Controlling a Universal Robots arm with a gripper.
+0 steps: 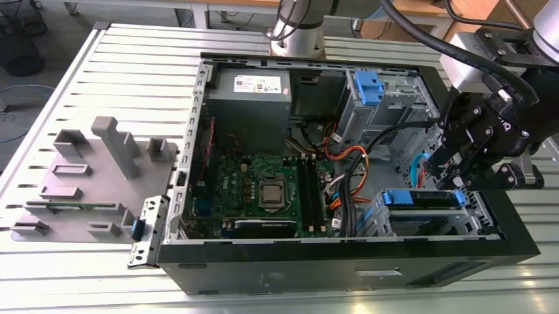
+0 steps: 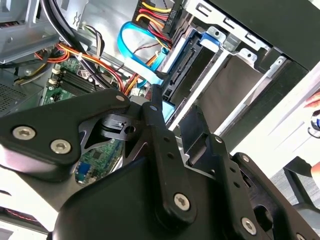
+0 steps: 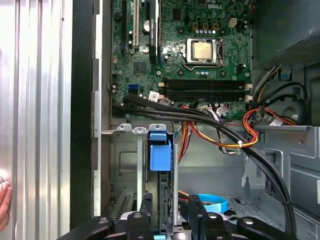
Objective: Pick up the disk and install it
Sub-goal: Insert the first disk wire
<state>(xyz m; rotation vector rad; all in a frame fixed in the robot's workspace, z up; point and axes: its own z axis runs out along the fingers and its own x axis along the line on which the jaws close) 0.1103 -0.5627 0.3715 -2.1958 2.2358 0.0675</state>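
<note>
The disk (image 1: 425,200) sits in the lower drive cage at the front corner of the open computer case, on the exterior view's right. In the first wrist view the disk (image 3: 160,155) stands edge-on in its metal cage, its blue tab facing the camera. In the second wrist view the disk's dark side and blue rail (image 2: 186,67) show inside the cage. My gripper (image 1: 454,178) hovers just above that cage. Its fingers (image 3: 145,207) stand either side of the disk's edge with gaps, so the gripper (image 3: 168,204) is open.
Thick black and orange cables (image 3: 235,140) cross beside the cage. The motherboard (image 1: 262,190) lies mid-case, the grey power-supply box (image 1: 253,91) at the back. A blue latch on a bare cage (image 1: 367,88) stands behind. A grey fixture (image 1: 88,176) sits outside. A hand (image 3: 4,200) rests at the table edge.
</note>
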